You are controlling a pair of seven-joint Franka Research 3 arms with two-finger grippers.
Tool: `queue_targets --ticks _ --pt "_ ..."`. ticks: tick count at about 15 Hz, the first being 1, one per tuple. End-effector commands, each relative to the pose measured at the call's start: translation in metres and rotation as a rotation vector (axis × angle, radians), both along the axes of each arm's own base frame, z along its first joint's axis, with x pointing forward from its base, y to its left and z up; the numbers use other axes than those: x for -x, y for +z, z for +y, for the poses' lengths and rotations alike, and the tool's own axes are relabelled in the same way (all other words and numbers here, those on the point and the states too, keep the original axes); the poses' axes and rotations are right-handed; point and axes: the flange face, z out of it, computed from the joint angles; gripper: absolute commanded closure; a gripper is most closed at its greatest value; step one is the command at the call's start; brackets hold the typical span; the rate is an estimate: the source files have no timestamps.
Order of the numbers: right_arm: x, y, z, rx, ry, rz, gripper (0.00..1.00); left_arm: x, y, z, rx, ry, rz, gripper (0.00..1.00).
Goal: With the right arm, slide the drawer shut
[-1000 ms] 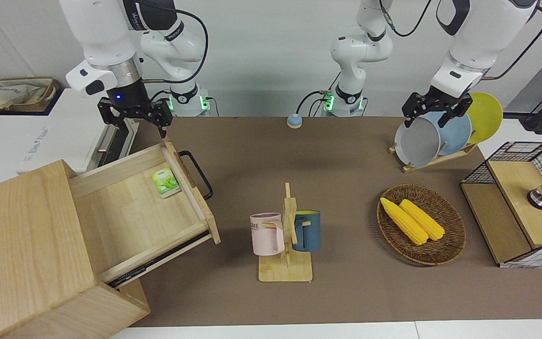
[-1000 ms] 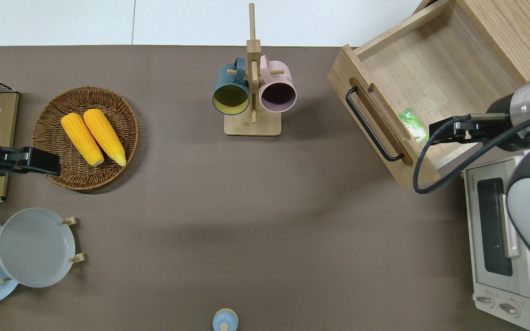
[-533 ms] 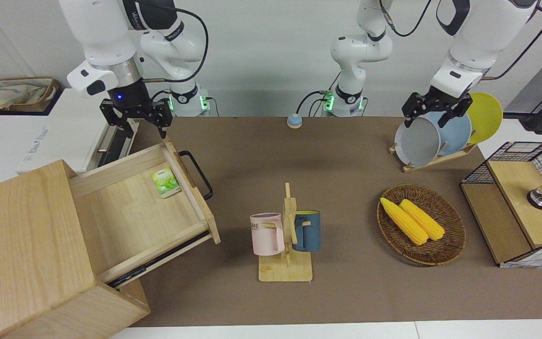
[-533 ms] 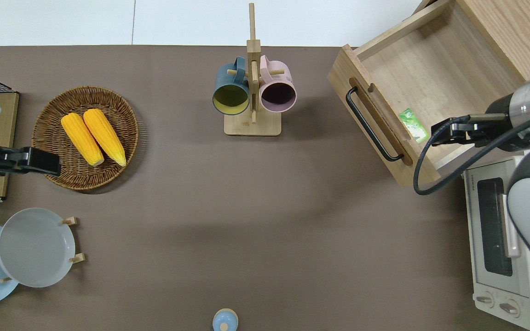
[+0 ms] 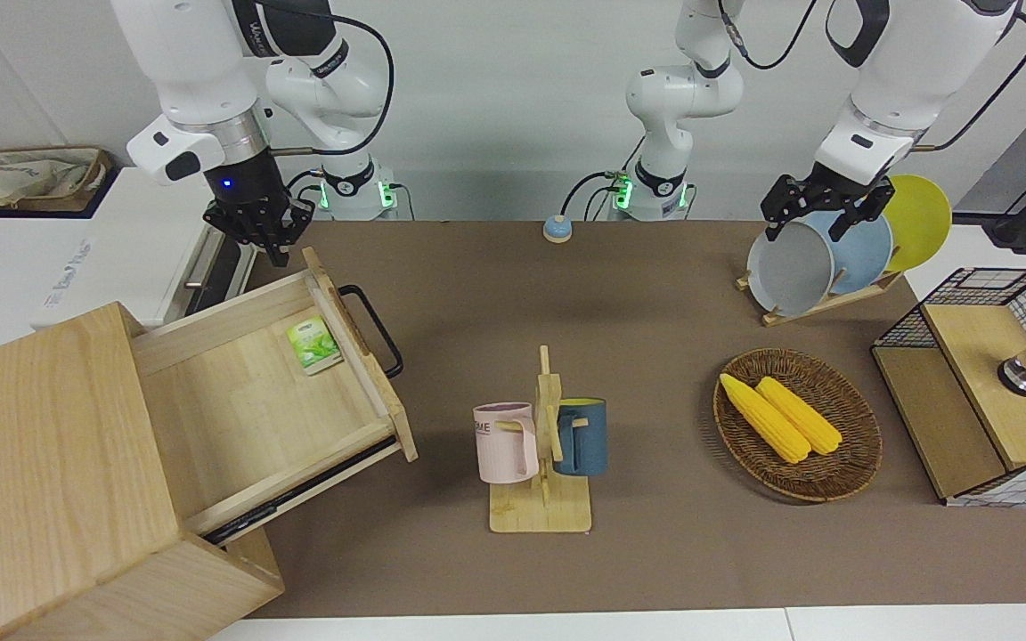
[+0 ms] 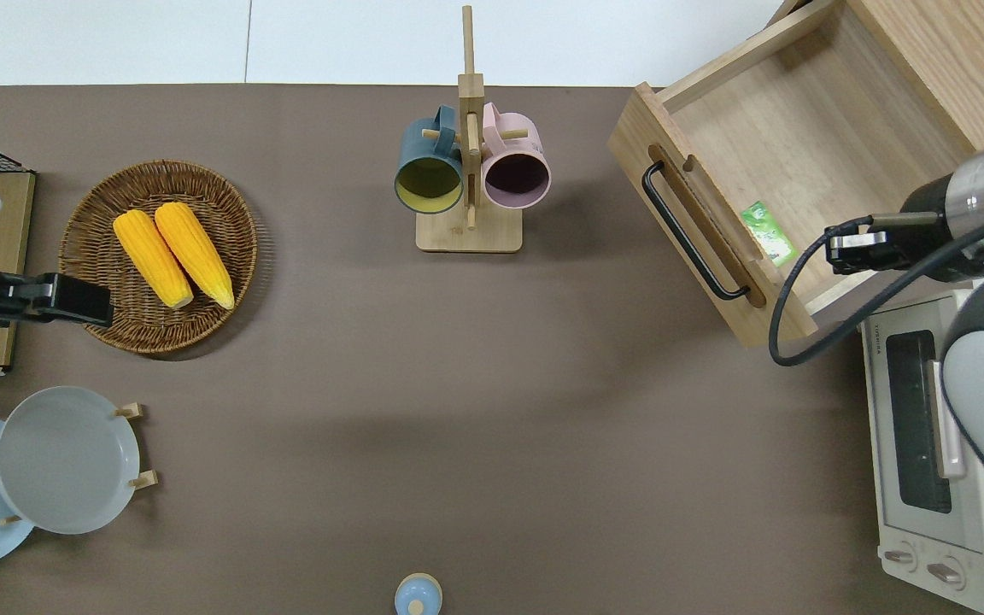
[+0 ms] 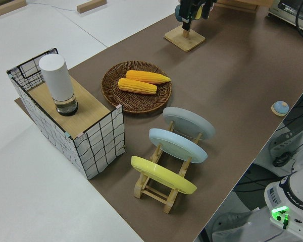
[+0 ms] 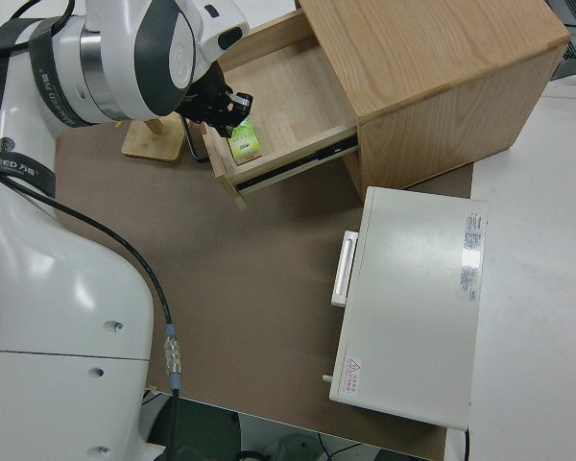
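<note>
The pale-wood drawer (image 5: 237,409) stands pulled far out of its box cabinet (image 5: 41,463), toward the middle of the table. Its black loop handle (image 5: 381,331) faces the mug rack. A green packet (image 5: 313,344) lies inside by the front panel. The overhead view shows the drawer (image 6: 799,145), the handle (image 6: 687,232) and the packet (image 6: 767,232). My right gripper (image 5: 265,233) hangs over the drawer's side wall nearest the robots, beside the packet (image 8: 245,139); it also shows in the overhead view (image 6: 849,254) and the right side view (image 8: 226,104). It holds nothing I can see. The left arm is parked, its gripper (image 5: 820,218) open.
A white oven (image 6: 928,444) stands next to the drawer, nearer the robots. A mug rack (image 6: 468,179) with two mugs stands mid-table. A wicker basket (image 6: 86,213) with two corn cobs, a plate rack (image 5: 820,298) and a wire-mesh box (image 5: 985,392) are toward the left arm's end.
The right gripper has nearly closed over the same spot. The drawer, the packet and the left arm have not moved.
</note>
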Motion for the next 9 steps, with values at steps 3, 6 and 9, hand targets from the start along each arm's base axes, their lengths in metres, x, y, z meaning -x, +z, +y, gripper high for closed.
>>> queue_targets --ticks 3,6,9 --pt "0.007 0.005 0.002 -0.011 0.026 0.014 1.0 -0.002 0.003 0.001 -0.016 -0.012 0.006 0.01" --pt "0.016 0.025 0.009 -0.008 0.025 -0.013 1.0 -0.002 0.004 0.001 -0.016 -0.012 0.005 0.01" --pt "0.025 0.037 0.031 -0.004 -0.01 -0.024 1.0 -0.002 0.004 0.001 -0.016 -0.012 0.005 0.01"
